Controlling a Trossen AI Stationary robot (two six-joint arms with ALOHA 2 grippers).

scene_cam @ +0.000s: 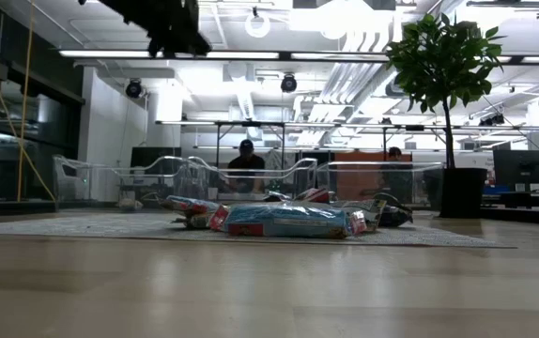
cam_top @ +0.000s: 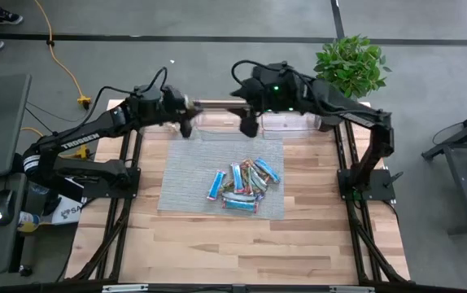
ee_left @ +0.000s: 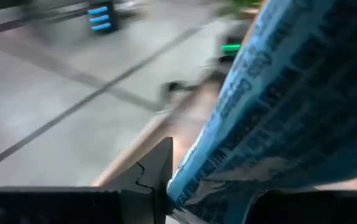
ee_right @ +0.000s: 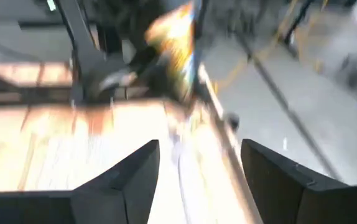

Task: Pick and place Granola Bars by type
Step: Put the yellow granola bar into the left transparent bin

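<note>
Several granola bars (cam_top: 242, 183), blue, silvery and red-ended, lie heaped on a grey mat (cam_top: 185, 175); the low view shows the heap (scene_cam: 288, 221) too. My left gripper (cam_top: 186, 124) hovers above the mat's far left corner, shut on a blue granola bar (ee_left: 290, 106). My right gripper (cam_top: 250, 124) hangs over the mat's far edge, to the right of the left one. It is open (ee_right: 200, 177) with nothing between its fingers. In its wrist view the left arm shows farther off with a blue and yellow bar (ee_right: 173, 46). My left gripper pinches the blue bar between its two fingers by one end (ee_left: 194, 186). The rest of the bar sticks up from the fingers, back toward the wrist camera. The bar is lifted clear of the table.
Clear plastic bins (cam_top: 290, 124) (cam_top: 217, 120) stand along the table's far edge, right behind both grippers. A potted plant (cam_top: 349, 65) stands at the far right corner. Bare wood (cam_top: 242, 244) lies in front of the mat. People sit in the room beyond (scene_cam: 246, 160).
</note>
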